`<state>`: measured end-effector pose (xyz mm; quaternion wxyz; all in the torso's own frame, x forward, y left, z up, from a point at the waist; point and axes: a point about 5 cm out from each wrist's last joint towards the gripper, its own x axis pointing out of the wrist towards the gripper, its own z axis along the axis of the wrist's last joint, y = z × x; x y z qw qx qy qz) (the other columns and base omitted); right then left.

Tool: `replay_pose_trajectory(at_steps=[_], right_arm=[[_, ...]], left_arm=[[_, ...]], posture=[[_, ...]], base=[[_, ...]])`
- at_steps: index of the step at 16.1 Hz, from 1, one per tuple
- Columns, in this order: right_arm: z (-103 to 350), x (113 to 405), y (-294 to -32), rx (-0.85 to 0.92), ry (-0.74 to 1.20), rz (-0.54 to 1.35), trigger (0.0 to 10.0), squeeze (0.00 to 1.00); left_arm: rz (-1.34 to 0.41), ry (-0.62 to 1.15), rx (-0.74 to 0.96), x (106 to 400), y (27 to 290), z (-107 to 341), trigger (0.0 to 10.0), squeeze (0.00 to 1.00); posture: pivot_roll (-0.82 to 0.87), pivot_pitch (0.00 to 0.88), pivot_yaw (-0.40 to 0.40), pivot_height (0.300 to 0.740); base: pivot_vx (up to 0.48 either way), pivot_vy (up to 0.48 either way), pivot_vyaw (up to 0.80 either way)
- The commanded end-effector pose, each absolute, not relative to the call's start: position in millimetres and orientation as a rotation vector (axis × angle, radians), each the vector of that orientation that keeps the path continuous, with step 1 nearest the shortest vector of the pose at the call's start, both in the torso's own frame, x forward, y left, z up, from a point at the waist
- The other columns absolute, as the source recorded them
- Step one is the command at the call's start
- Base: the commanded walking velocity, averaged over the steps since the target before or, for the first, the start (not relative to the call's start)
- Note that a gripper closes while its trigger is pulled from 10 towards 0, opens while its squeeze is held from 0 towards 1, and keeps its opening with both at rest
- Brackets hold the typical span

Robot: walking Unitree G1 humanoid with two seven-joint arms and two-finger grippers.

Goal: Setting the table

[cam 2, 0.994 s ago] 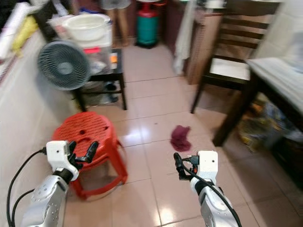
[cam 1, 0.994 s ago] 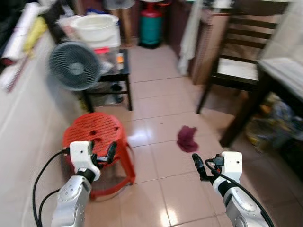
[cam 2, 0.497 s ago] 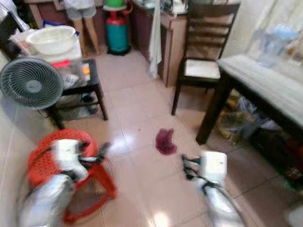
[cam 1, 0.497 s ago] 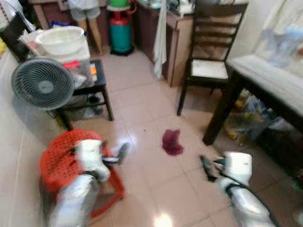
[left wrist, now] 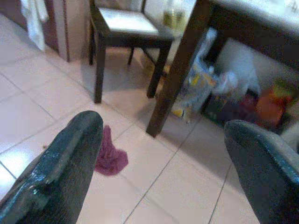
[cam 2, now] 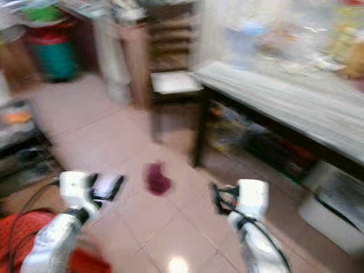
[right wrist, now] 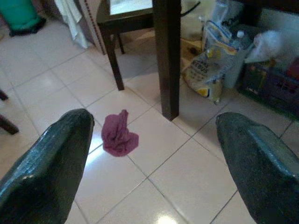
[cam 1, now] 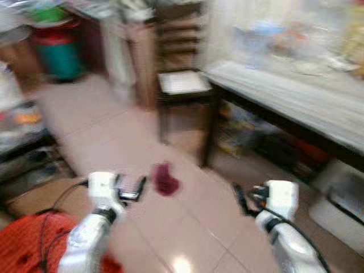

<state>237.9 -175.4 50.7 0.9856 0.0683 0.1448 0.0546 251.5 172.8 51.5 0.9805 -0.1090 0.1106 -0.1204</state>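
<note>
A blurred head-camera picture looks forward and down across a tiled kitchen floor (cam 1: 91, 142). At about two o'clock a long dining table (cam 1: 296, 105) with a pale top and dark legs runs along the wall. Several hazy items stand on it, among them what looks like a clear jug (cam 1: 254, 42); they are too blurred to name. Under the table lie bags and packets (right wrist: 208, 70) and a pale bin (cam 1: 341, 199).

At twelve o'clock a dark wooden chair (cam 1: 179, 79) with a light seat stands just beside the table's near end. At eleven o'clock, farther off, are a green gas cylinder (cam 1: 57, 54) and a hanging white cloth (cam 1: 116, 60). A crumpled maroon rag (cam 1: 165, 181) lies on the tiles just ahead, near the table's corner leg (right wrist: 167, 56).

The left gripper (cam 1: 132, 190) is held out low at about ten o'clock, above the floor; in its wrist view its two black fingers (left wrist: 65, 163) stand wide apart with nothing between them. The right gripper (cam 1: 242, 199) is held out low at about two o'clock, its fingers (right wrist: 51, 158) likewise spread wide and holding nothing. A red plastic stool (cam 1: 28, 250) sits at eight o'clock, beside the left arm.
</note>
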Motion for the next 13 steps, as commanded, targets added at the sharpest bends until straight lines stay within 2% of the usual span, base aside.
replay_pose_trajectory(at_steps=[1,3,6,11,13], right_arm=[[50.7,236.9,-184.2,0.129,0.302,0.088,10.0,0.00],[50.6,236.6,-185.3,0.130,0.304,0.086,10.0,0.00],[51.0,237.3,-185.7,0.129,0.303,0.085,10.0,0.00],[51.6,238.8,-186.4,0.140,0.311,0.076,10.0,0.00],[50.2,238.1,-185.8,0.145,0.319,0.072,10.0,0.00]], left_arm=[[-0.261,0.219,-0.222,254.1,164.0,54.0,10.0,0.00],[-0.253,0.230,-0.228,253.7,163.2,52.6,10.0,0.00],[-0.157,0.256,-0.277,257.7,166.3,50.3,10.0,0.00],[-0.127,0.261,-0.215,259.8,166.0,49.7,10.0,0.00],[-0.124,0.266,-0.211,259.7,166.4,49.2,10.0,0.00]], posture=[[-0.22,0.055,0.016,0.740],[-0.22,0.054,0.013,0.740],[-0.22,0.053,0.009,0.740],[-0.22,0.056,0.007,0.740],[-0.22,0.057,0.009,0.740]], base=[[0.000,0.000,-0.80],[0.000,0.000,-0.80],[0.000,0.000,0.00],[0.000,0.000,0.00],[-0.242,0.000,-0.29]])
